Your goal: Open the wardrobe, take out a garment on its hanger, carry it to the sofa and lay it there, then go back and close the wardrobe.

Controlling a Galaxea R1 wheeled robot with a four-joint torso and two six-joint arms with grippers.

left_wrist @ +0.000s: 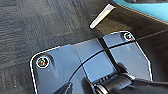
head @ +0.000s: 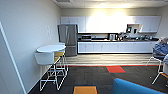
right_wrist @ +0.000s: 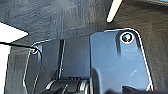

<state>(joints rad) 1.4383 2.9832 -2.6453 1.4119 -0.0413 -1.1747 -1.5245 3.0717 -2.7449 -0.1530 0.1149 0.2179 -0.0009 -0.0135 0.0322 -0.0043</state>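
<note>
Nearest the head camera, one curved turquoise-blue sofa [head: 130,88] back rises from the lower edge, right of centre, with one orange carpet tile [head: 85,90] just to its left on the dark carpet [head: 87,76]. At far left a white wall [head: 22,37] runs along the room; against it stands one round white high table [head: 51,48] with two stools I can count — a white one [head: 45,58] in front and a yellow one [head: 59,54] behind, both on thin white wire legs. Further back stands one steel fridge [head: 68,39], then a long white kitchen run [head: 115,47] with upper cabinets and a dark worktop carrying a microwave [head: 86,37] and small appliances too blurred to count. One red carpet tile [head: 115,69] lies at the edge of the pale wood floor. At far right a seated person [head: 160,48] in blue shows on a white chair.

Between the robot and the kitchen stand the sofa back and the open carpet.

In the left wrist view a strip of turquoise sofa [left_wrist: 152,8] shows beside one pale tapered sofa leg [left_wrist: 101,16] over dark carpet. The right wrist view shows a similar pale leg [right_wrist: 113,10] and carpet — both grippers' fingers are spread
</note>
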